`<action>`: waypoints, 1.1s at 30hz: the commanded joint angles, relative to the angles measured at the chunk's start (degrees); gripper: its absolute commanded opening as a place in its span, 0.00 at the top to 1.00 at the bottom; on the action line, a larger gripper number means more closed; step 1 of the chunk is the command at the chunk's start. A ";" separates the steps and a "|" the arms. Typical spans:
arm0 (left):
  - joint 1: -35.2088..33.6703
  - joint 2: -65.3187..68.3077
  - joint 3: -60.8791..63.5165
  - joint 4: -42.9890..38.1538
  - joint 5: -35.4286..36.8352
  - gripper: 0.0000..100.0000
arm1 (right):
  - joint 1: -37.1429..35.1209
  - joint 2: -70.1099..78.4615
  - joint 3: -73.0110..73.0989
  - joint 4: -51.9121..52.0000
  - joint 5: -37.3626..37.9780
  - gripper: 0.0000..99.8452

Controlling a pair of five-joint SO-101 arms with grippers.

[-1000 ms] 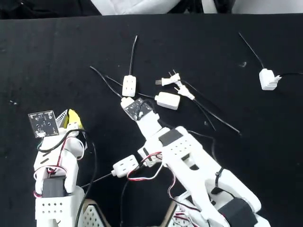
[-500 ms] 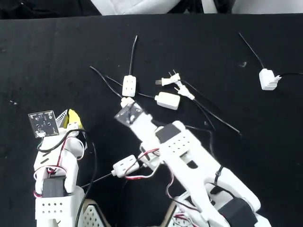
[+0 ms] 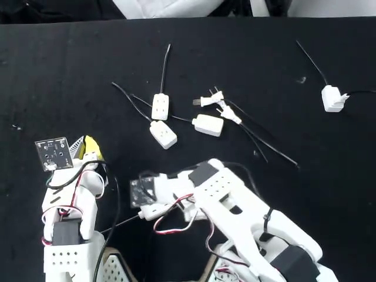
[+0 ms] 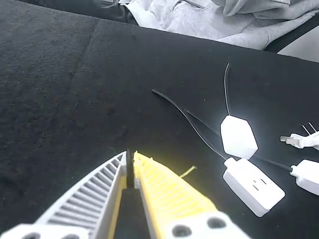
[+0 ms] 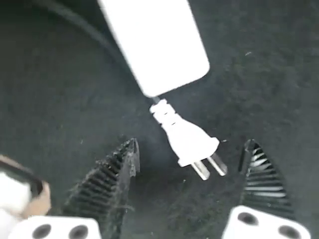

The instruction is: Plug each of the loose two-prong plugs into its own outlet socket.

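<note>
- The white plug (image 5: 187, 142), showing two metal prongs, is lying just beside a white socket block (image 5: 154, 40), at about 7 o'clock on the table (image 3: 59, 70).
- The right gripper (image 5: 190, 145) is standing spread around it.
- The left gripper (image 4: 130, 157) is resting pressed together.

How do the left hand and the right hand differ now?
The left hand has one yellow and one grey finger; the right hand has black fingers. The left hand is shut and empty; the right hand is open, with a white two-prong plug lying between its fingers. Both are over the black table.
</note>
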 commanded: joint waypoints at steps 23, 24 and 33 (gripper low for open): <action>-0.40 -0.53 -0.40 -0.97 0.00 0.97 | 0.44 0.57 5.67 -13.27 11.25 0.87; -0.40 -0.53 -0.40 -0.97 0.00 0.97 | 0.53 0.57 5.67 -13.27 10.99 0.91; -0.40 -0.53 -0.40 -1.14 0.00 0.97 | 12.57 0.13 5.14 -13.10 10.90 0.99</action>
